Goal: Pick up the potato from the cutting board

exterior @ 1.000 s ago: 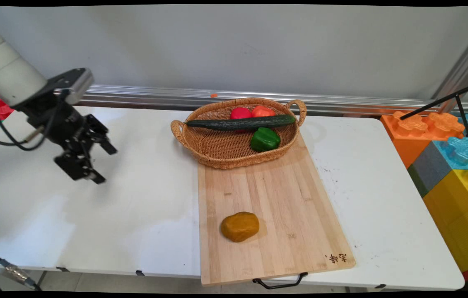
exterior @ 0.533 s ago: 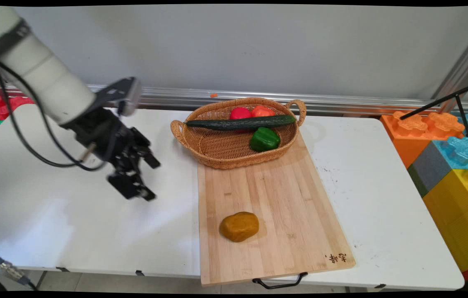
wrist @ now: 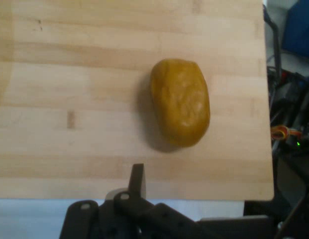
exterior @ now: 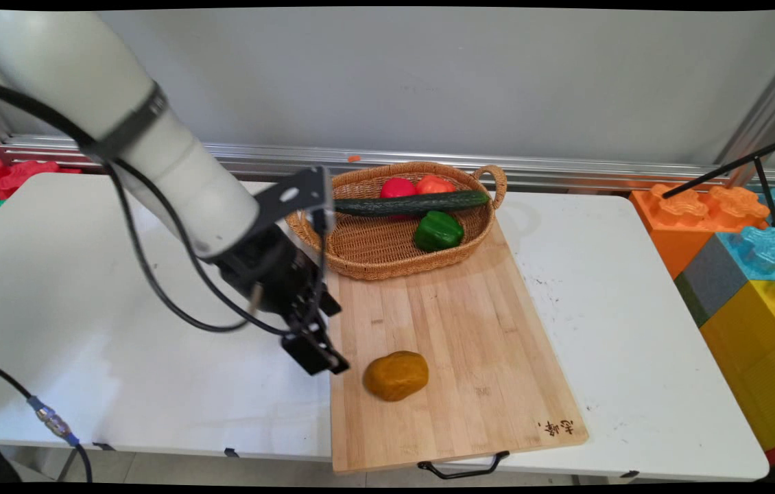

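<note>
So the thing closest to the gripper (exterior: 331,363) is a yellow-brown lump (exterior: 396,375), potato-ish and smooth. It lies flat on the near half of the wooden cutting board (exterior: 470,322), toward the board's left side. In the main view its long axis runs roughly left to right, with the right end tipped a bit toward the wall. The gripper hangs just left of it, over the board's left edge and not touching it. The gripper is fully open, and nothing seems to be in it.

The only writing is a small dark mark of characters (exterior: 556,427) burnt into the board's near right corner, and I can't read it. A black wire handle (exterior: 464,470) sticks out from the board's near edge.

At the far end of the board sits a wicker basket (exterior: 374,257). A long cucumber (exterior: 422,202) lies across it, with a red pepper (exterior: 398,186) and an orange-red one (exterior: 435,184) behind it and a green pepper (exterior: 437,230) in front. The arm's bracket covers the basket's left end. Big plastic blocks (exterior: 744,247) stand off the white table's (exterior: 86,329) right end.
</note>
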`<state>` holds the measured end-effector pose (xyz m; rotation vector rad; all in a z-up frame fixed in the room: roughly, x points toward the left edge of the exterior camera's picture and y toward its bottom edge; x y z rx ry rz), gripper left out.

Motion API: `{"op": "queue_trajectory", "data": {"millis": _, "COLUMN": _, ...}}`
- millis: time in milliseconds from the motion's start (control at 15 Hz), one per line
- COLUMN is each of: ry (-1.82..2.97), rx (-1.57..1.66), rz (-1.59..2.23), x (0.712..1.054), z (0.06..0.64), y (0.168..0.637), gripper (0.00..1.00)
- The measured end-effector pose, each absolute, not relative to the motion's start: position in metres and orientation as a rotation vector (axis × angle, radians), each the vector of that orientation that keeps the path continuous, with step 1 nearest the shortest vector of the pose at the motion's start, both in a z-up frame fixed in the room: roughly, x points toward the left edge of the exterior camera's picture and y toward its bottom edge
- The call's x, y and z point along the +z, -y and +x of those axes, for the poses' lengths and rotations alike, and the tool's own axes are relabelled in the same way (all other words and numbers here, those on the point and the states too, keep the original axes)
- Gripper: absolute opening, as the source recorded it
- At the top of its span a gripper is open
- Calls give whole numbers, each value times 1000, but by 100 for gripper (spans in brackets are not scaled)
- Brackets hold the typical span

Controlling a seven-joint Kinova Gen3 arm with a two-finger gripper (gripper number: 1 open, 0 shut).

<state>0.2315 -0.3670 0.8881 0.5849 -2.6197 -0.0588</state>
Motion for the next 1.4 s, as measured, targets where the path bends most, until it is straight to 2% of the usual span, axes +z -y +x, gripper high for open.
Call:
{"op": "queue_trajectory", "data": {"millis": 1067, "ry": 2570, "rx": 20, "rz": 646, "x": 791, "z": 172, "y": 366, "gripper": 100}}
{"op": "queue_trajectory", "data": {"millis": 1400, "ry": 2558, "rx": 38, "rz": 642, "x": 773, "z": 163, "y": 370, "gripper": 100}}
